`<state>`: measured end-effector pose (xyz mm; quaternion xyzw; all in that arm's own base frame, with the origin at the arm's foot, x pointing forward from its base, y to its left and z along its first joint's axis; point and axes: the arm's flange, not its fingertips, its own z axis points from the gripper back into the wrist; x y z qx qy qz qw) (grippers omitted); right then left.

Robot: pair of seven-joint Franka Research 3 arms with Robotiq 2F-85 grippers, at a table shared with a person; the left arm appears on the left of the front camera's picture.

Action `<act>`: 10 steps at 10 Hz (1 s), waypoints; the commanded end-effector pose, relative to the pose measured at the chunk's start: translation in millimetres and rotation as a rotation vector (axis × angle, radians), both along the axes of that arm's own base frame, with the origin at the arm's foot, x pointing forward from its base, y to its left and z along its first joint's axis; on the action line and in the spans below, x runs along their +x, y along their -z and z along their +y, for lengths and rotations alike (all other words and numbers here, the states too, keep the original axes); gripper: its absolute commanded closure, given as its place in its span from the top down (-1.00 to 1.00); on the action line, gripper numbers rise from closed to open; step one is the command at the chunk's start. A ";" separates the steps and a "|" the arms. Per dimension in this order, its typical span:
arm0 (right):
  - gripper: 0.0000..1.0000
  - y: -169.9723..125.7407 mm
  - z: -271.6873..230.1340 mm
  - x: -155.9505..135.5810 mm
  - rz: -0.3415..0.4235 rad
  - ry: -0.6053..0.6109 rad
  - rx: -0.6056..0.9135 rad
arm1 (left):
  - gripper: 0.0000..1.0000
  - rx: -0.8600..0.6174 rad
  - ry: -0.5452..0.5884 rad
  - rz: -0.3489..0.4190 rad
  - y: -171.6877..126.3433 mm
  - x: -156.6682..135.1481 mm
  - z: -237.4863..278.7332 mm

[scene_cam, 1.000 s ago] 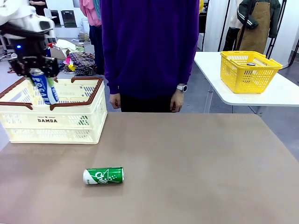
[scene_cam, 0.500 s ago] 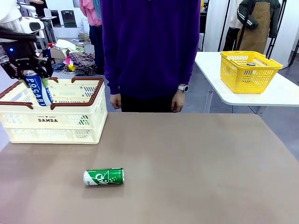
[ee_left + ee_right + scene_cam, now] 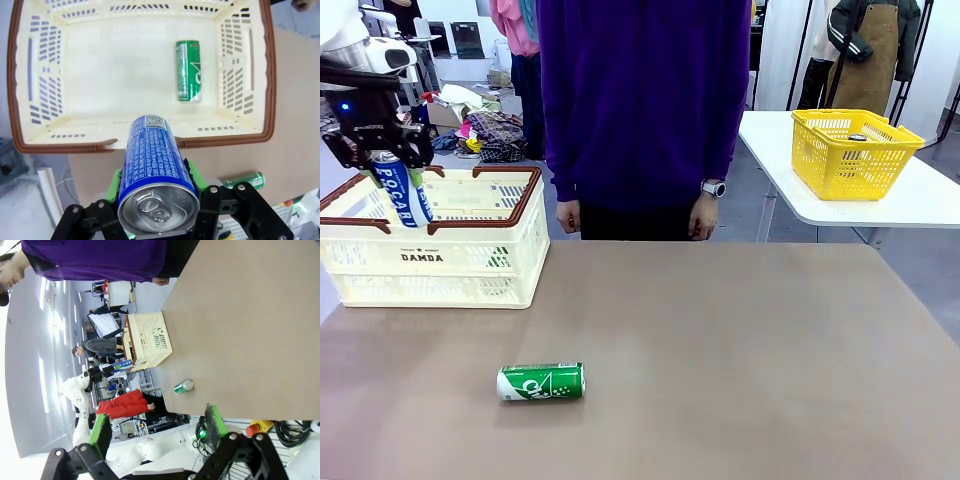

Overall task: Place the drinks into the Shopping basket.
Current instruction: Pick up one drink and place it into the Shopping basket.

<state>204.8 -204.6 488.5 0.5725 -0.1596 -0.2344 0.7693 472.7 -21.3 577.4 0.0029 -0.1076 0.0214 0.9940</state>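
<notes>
My left gripper [image 3: 395, 178] is shut on a blue "POCARI" can [image 3: 404, 200], held tilted above the left part of the cream Shopping basket [image 3: 470, 262]. Looking down from the left wrist, the blue can [image 3: 152, 155] sits between the green pads of that gripper [image 3: 156, 192], over the near rim of the basket [image 3: 267, 75]. A green can [image 3: 188, 71] lies on the basket floor. Another green can [image 3: 541, 381] lies on its side on the brown table, also visible from the left wrist [image 3: 243, 180]. My right gripper [image 3: 157, 429] is open and empty, far from that green can [image 3: 183, 386].
A person in a purple top [image 3: 640, 100] stands at the table's far edge, hands hanging down. A yellow mesh basket [image 3: 853, 150] sits on a white side table at the right. The brown tabletop [image 3: 740, 360] is bare to the right of the lying can.
My left gripper has carried the blue can to the left over the basket and is still moving. The green can on the table has rolled slightly.
</notes>
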 end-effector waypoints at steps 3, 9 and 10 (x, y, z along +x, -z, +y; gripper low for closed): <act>1.00 -5.0 0.7 2.2 -0.007 0.005 0.023 | -1.00 -0.042 0.076 -0.022 -46.1 42.0 24.9; 1.00 -5.0 0.7 2.2 -0.007 0.005 0.023 | -1.00 -0.065 0.103 0.082 14.9 100.6 42.0; 1.00 -5.0 0.7 2.2 -0.007 0.005 0.023 | -1.00 -0.072 0.109 0.105 27.1 108.0 43.4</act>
